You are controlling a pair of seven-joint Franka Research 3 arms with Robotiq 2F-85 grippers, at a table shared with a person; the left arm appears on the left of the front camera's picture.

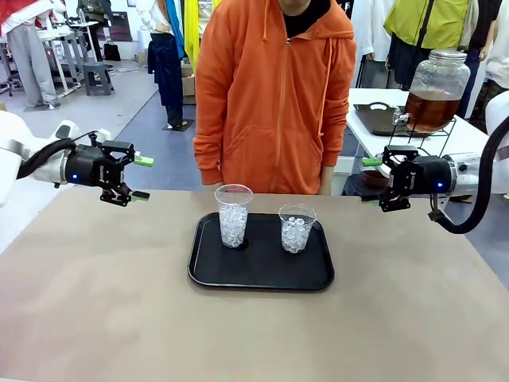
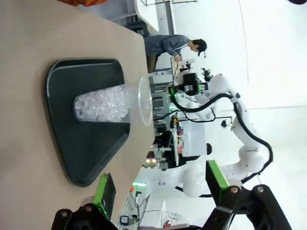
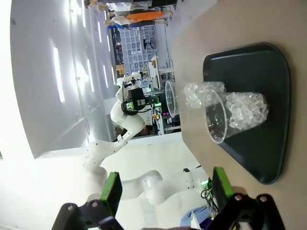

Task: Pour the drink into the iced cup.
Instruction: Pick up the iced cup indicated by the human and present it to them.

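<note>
- The left jaws stand spread wide, their green pads (image 1: 144, 161) well apart, at the end of the white left arm (image 1: 16, 151). They hover above the far left part of the tan desk (image 1: 95, 302) and point toward its middle.
- The right jaws are spread just as wide on the white right arm (image 1: 485, 171). They hover above the far right part of the desk, facing the left jaws across it.
- Between the two, in the middle of the desk, lies a black rectangular plastic tray with rounded corners (image 1: 262, 270).
- On the tray's left half stands a tall clear plastic cup (image 1: 233, 215), upright and partly filled with ice.
- Near it on the right, not touching, stands a shorter clear plastic cup (image 1: 297, 228), upright, with ice in about its lower two thirds.
- In the left wrist view the tall cup (image 2: 103, 105) sits ahead on the tray (image 2: 86, 158), and the right arm (image 2: 240, 120) shows beyond.
- In the right wrist view the shorter cup (image 3: 237, 112) is nearer and partly hides the tall one (image 3: 192, 93).
- A person in an orange hooded sweatshirt (image 1: 274, 103) stands at the desk's far edge, just behind the tray.
- The drink (image 1: 429, 110), a translucent amber-brown liquid, fills the lower part of a large lidded clear glass jar (image 1: 439, 68). The jar is raised on a thin black wire stand (image 1: 455, 126) on a white desk (image 1: 469, 139) behind the right arm, well apart from both cups.
</note>
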